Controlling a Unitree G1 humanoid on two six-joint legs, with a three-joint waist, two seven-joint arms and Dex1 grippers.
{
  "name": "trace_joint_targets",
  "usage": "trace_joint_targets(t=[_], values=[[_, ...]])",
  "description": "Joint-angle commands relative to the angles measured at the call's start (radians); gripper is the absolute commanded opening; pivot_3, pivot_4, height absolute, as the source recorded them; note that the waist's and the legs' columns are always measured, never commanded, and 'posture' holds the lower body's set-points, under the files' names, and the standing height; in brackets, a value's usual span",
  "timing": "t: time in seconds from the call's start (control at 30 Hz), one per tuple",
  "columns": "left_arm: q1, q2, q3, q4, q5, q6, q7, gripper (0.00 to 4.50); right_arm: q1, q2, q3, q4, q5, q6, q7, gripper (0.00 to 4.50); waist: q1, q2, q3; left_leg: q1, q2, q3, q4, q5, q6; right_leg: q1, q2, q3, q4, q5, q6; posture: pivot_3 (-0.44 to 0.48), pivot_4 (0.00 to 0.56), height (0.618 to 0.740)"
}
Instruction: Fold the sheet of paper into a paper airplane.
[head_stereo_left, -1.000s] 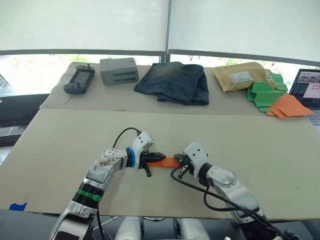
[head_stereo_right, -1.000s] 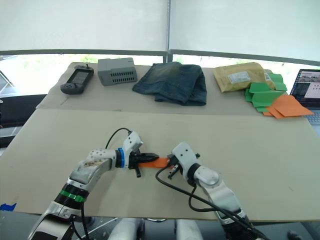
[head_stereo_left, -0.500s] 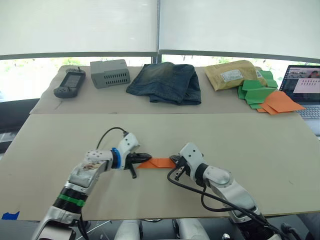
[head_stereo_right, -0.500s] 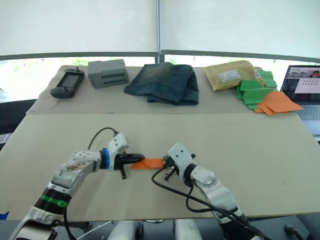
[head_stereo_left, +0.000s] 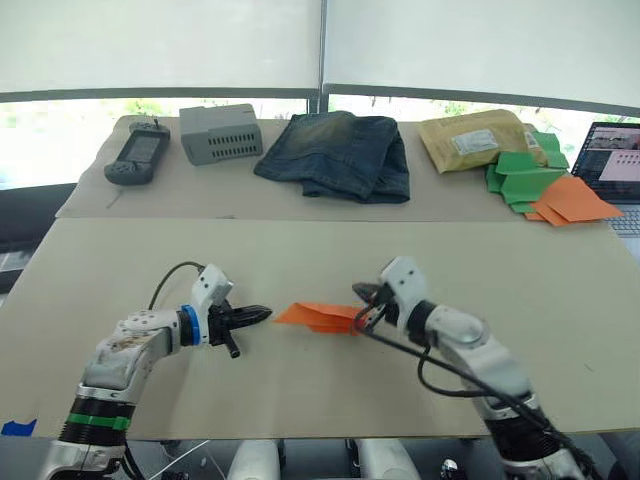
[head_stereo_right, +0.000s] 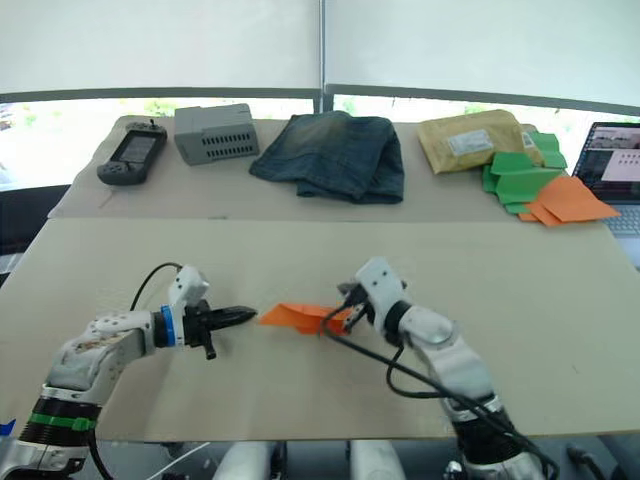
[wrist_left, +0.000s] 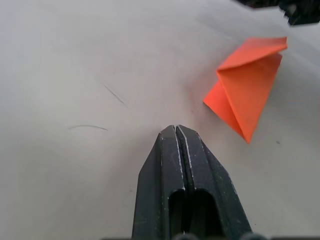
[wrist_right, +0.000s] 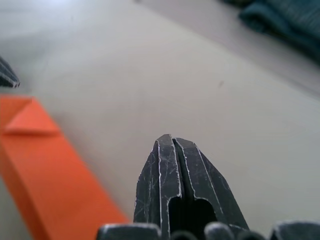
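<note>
The sheet of paper, folded into a narrow pointed orange wedge (head_stereo_left: 318, 316), lies flat on the beige table (head_stereo_left: 520, 270) between my two grippers. My left gripper (head_stereo_left: 262, 313) is shut and empty, its tip a short gap to the left of the wedge's point. In the left wrist view the shut fingers (wrist_left: 175, 150) point toward the orange wedge (wrist_left: 247, 87), clear of it. My right gripper (head_stereo_left: 362, 300) is shut at the wedge's right end. The right wrist view has the orange paper (wrist_right: 45, 170) beside the shut fingers (wrist_right: 170, 170), not between them.
Along the back of the table lie a handheld device (head_stereo_left: 135, 155), a grey box (head_stereo_left: 217, 132), folded jeans (head_stereo_left: 335, 155), a padded envelope (head_stereo_left: 475, 140) and a pile of green and orange papers (head_stereo_left: 540, 185). A laptop (head_stereo_left: 620, 165) stands at the far right.
My left gripper has moved off the orange paper and drawn back to the left. The paper now lies on the table. The camera view has also shifted.
</note>
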Motion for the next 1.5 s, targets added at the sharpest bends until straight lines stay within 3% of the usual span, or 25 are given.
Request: trace_joint_targets(t=[0.03, 0.17, 0.3, 0.57, 0.77, 1.1, 1.23, 1.4, 1.5], values=[[-0.001, 0.047, 0.031, -0.049, -0.043, 0.024, -0.043, 0.0, -0.047, -0.075, -0.046, -0.13, 0.131, 0.097, 0.119, 0.03, 0.001, 0.0, 0.0, -0.002, 0.0, 0.0, 0.0, -0.001, -0.002, -0.001, 0.0, -0.001, 0.0, 0.0, -0.001, 0.0, 0.15, 0.728], [0.021, 0.11, 0.034, -0.069, -0.057, 0.037, -0.087, 0.0, -0.061, -0.187, -0.011, -0.201, 0.247, 0.214, 0.242, 0.03, 0.002, -0.001, 0.0, -0.004, 0.0, 0.0, 0.0, -0.005, -0.002, -0.001, -0.001, -0.004, -0.002, 0.0, -0.007, 0.0, 0.15, 0.728], [0.041, 0.134, 0.049, -0.085, -0.07, 0.05, -0.085, 0.0, -0.06, -0.219, 0.061, -0.205, 0.271, 0.254, 0.272, 0.03, 0.0, -0.002, 0.001, -0.004, -0.001, 0.0, 0.0, -0.005, -0.002, -0.001, -0.002, -0.004, -0.002, -0.002, -0.005, 0.0, 0.15, 0.728], [0.092, 0.124, 0.086, -0.175, -0.109, 0.105, -0.017, 0.0, -0.101, -0.19, 0.152, -0.013, 0.164, 0.138, 0.267, 0.03, -0.001, -0.002, 0.002, -0.003, 0.001, 0.001, 0.008, -0.005, -0.002, 0.001, -0.001, -0.004, 0.001, -0.003, -0.001, 0.0, 0.15, 0.728], [0.12, 0.101, 0.1, -0.209, -0.13, 0.118, 0.038, 0.0, -0.222, -0.139, 0.152, 0.19, 0.085, 0.035, 0.266, 0.03, -0.001, -0.002, 0.004, -0.003, 0.002, 0.002, 0.014, -0.005, -0.002, 0.002, 0.001, -0.004, 0.004, 0.0, -0.001, 0.0, 0.15, 0.728], [0.121, 0.079, 0.072, -0.228, -0.128, 0.127, 0.063, 0.0, -0.333, -0.166, 0.08, 0.211, 0.144, 0.084, 0.355, 0.03, 0.003, -0.002, 0.004, -0.004, 0.001, 0.002, 0.015, -0.005, -0.002, 0.003, 0.0, -0.003, 0.003, 0.003, -0.005, 0.0, 0.15, 0.728], [0.112, 0.071, 0.06, -0.214, -0.115, 0.116, 0.065, 0.0, -0.391, -0.192, 0.112, 0.209, 0.163, 0.116, 0.438, 1.25, 0.003, -0.002, 0.004, -0.003, 0.002, 0.002, 0.015, -0.005, -0.002, 0.003, 0.001, -0.003, 0.003, 0.003, -0.005, 0.0, 0.15, 0.728], [0.098, 0.056, 0.042, -0.207, -0.092, 0.105, 0.086, 0.0, -0.468, -0.2, 0.285, 0.313, 0.006, -0.006, 0.535, 3.01, -0.002, -0.002, 0.004, -0.002, 0.002, 0.003, 0.015, -0.005, -0.002, 0.003, 0.001, -0.003, 0.004, 0.003, -0.004, 0.0, 0.15, 0.728], [0.097, 0.053, 0.036, -0.208, -0.082, 0.098, 0.097, 0.0, -0.521, -0.154, 0.339, 0.408, -0.039, -0.019, 0.558, 3.01, -0.001, -0.002, 0.004, -0.001, 0.002, 0.004, 0.015, -0.005, -0.002, 0.003, 0.002, -0.003, 0.004, 0.003, -0.005, 0.0, 0.15, 0.728]])
